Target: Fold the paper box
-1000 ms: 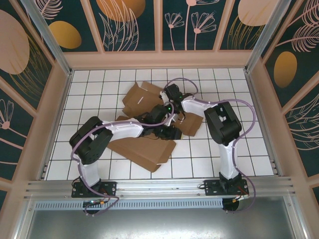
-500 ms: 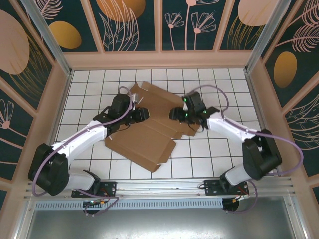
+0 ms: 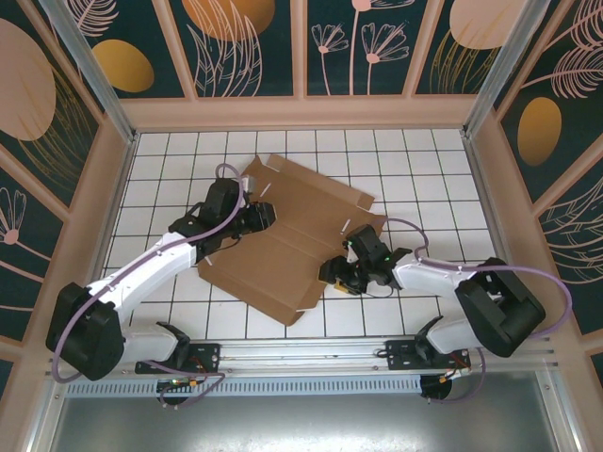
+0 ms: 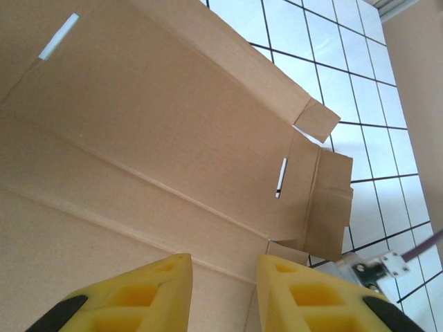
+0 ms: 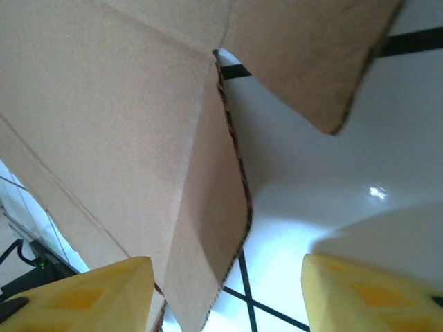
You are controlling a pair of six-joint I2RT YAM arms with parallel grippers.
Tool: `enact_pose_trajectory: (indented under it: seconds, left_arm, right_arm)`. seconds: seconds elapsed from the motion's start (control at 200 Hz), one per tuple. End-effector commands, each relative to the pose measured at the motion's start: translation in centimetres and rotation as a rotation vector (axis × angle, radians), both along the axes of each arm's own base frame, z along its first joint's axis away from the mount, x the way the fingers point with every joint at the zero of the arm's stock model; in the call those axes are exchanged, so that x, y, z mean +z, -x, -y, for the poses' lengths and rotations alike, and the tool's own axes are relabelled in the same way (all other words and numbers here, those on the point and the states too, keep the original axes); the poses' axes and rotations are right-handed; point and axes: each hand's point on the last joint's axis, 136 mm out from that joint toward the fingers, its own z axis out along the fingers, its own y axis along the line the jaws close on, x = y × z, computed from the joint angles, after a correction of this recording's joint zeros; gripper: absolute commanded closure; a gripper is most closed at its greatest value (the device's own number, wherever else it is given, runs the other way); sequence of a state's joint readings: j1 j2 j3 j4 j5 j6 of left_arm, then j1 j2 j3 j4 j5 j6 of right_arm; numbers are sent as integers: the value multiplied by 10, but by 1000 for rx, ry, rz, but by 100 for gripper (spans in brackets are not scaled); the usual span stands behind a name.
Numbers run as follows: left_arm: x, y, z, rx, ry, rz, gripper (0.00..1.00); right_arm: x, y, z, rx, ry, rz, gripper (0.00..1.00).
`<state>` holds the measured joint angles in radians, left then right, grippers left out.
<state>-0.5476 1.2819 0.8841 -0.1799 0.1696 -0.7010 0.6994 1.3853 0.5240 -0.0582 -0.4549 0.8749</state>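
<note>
Much table (image 3: 435,179) beyond paper box (image 3: 294,234) edges

The paper box (image 5: 124,138) is cut off by the top and left edges of the right wrist view.

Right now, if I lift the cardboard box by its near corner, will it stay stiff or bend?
The box would probably bend at its fold lines rather than rise as one sheet, since several cross it. It is likely light: thin cardboard, lying nearly flat. Pushed, it may slide easily on the glossy tiled table.
</note>
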Motion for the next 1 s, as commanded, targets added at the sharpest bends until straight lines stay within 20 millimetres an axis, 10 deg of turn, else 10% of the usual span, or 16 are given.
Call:
enact_pose_trajectory:
  seconds: [0.0,0.4,0.756,0.996]
  left_arm:
    - [7,4,-8,5,-24,31,70]
    - [26,4,-19,32,-45,84,69]
    - [12,-4,-15,25,-65,65,69]
    - [7,-11,-12,22,-58,52,69]
  right_arm:
    - [1,-5,-16,19,-71,5,51]
    - [-14,-23,12,180,235,88,94]
    - [-21,-43,80,280,627,83,95]
    - [-16,-52,84,452,724,75,91]
